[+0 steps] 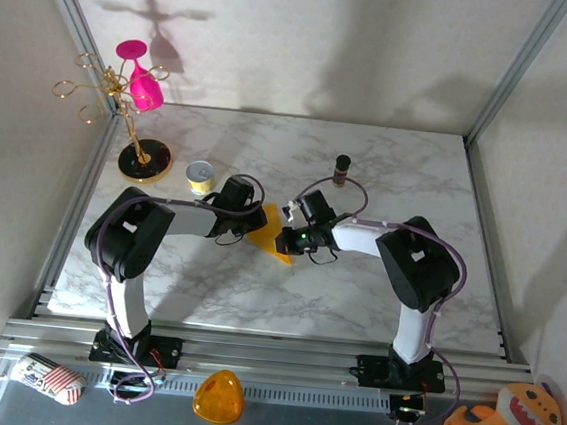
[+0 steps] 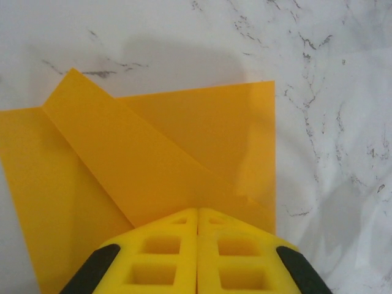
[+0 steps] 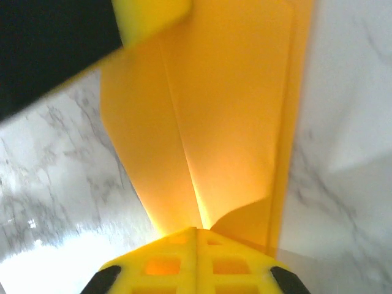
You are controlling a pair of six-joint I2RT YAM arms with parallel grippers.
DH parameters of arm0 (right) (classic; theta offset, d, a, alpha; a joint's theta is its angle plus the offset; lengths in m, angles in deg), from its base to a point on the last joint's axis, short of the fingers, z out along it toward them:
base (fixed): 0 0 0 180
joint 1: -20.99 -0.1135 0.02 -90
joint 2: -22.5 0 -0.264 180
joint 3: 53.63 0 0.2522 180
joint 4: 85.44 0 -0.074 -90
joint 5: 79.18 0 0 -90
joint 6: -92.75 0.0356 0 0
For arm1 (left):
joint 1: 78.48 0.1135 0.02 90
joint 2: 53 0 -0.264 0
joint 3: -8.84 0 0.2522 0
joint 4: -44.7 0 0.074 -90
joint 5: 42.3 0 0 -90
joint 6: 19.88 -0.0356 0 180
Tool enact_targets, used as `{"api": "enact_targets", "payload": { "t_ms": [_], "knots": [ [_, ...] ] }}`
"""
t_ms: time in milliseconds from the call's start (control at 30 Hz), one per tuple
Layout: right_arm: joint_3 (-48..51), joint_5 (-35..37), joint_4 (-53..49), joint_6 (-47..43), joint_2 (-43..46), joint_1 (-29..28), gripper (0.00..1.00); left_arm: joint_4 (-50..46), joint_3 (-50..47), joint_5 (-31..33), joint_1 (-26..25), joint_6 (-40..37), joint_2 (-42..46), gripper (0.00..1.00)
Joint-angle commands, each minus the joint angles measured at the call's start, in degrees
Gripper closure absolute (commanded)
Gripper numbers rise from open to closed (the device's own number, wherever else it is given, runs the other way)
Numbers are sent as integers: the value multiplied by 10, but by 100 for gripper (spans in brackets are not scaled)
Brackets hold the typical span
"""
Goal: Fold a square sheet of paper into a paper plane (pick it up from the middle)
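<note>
- The thin matte orange-yellow square sheet of paper, already partly folded, sits at the middle of the white marble table, directly between the two arms.
- In the top view it reads as a wedge. Its long axis runs roughly from the far side toward the arm bases, with the point toward the bases.
- The left end effector meets the sheet from the left and the right end effector from the right, so both are touching it and neither is nearer.
- The left end effector has its fingers pressed together on the sheet's edge, below a diagonal folded flap. We cannot tell whether it is pinching the paper or only pinning it down.
- The right end effector is fully closed, and we judge that it has pinched the sheet: the layers and a crease run straight into the seam between its fingers.
- The sheet carries no writing, and the label on the small yellow round tin is too small for us to read.
</note>
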Motion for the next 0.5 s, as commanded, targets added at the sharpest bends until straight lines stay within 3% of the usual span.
{"api": "enact_targets", "payload": {
  "t_ms": [0,300,467],
  "knots": [
    [53,0,-90,-14,25,-3,99,-71,-9,61,14,-17,-28,94],
    [155,11,-70,13,87,8,98,-64,-3,29,13,-31,-23,92],
    [137,0,-23,32,134,17,97,-65,18,5,12,-41,-19,89]
  ]
}}
